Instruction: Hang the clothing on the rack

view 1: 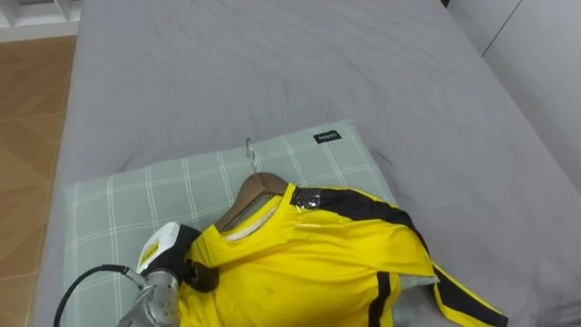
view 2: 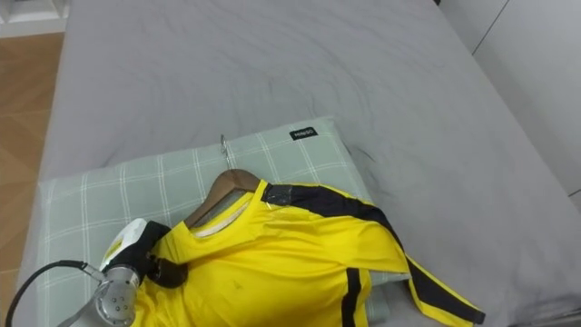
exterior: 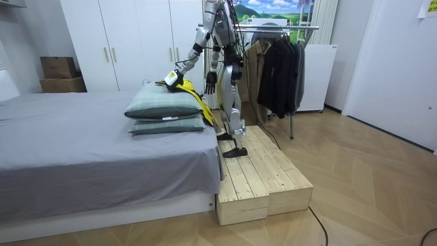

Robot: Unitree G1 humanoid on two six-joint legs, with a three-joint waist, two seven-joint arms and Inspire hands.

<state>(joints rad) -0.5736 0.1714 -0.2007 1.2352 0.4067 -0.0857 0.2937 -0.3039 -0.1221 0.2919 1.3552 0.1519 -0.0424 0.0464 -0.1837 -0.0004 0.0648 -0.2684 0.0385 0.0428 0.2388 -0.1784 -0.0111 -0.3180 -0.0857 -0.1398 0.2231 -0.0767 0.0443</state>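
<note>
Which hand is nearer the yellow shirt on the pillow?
Left. The left hand rests on the yellow shirt, at its shoulder; the right hand hangs by the robot's side, apart from it.

This is a bedroom in a home. It has a big grey bed (exterior: 102, 150) with two green pillows (exterior: 164, 106) and tall white wardrobes (exterior: 130, 41). Dark coats (exterior: 276, 65) hang on a clothes rack (exterior: 308, 28).

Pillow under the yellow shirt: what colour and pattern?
Pale green pillow with thin white checks; left eye view shows it best.
</note>
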